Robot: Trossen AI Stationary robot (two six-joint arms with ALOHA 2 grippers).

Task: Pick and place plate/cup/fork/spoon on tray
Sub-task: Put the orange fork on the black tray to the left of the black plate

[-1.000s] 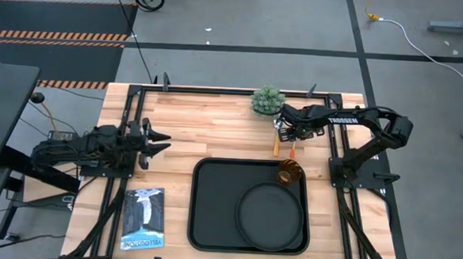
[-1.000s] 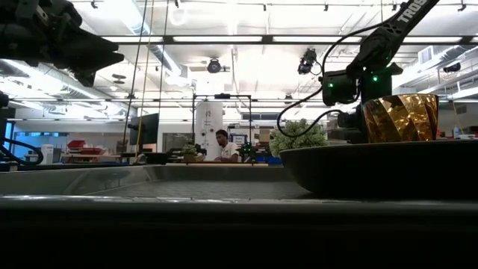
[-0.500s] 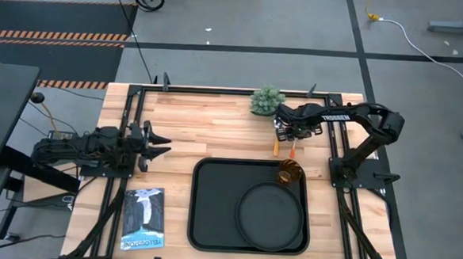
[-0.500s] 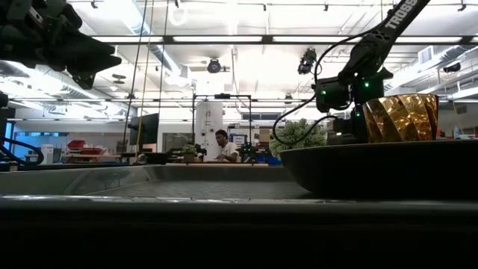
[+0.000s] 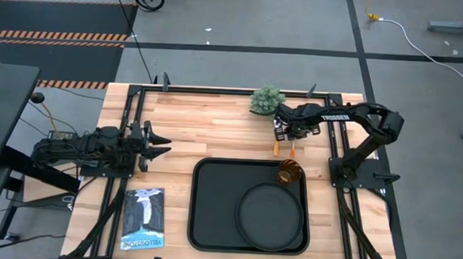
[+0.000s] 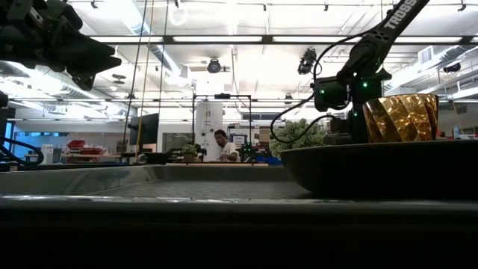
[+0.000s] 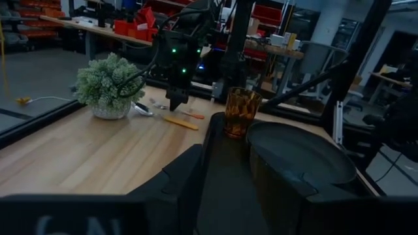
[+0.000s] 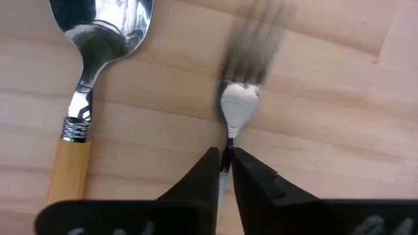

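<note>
The fork (image 8: 239, 108) and the spoon (image 8: 88, 85) lie side by side on the wood near the table's far right, just beyond the tray (image 5: 212, 204). The tines of the fork show blurred. My right gripper (image 8: 225, 156) points down over them, shut on the fork; in the high view my right gripper (image 5: 283, 134) hides most of both. The black plate (image 5: 271, 215) and the amber cup (image 5: 289, 174) stand in the tray's right half. My left gripper (image 5: 158, 141) hangs open above the table's left side, holding nothing. My right gripper pinches the fork's thin neck (image 8: 230, 134), just behind the tines, between its two fingertips (image 8: 204, 171). The fingers come from above, pointing down, one on each side of the neck. The fork still seems to lie on the wood, and the fingers hide its handle.
A small green potted plant (image 5: 267, 100) stands close behind the gripper at the far edge. A booklet (image 5: 143, 218) lies at the near left. Black frame rails (image 5: 335, 151) run along the table's sides. Bare wood stretches across the far left.
My right gripper has reached slightly farther over the fork and spoon and sunk a little toward the table. The tray, plate and cup have not moved.
</note>
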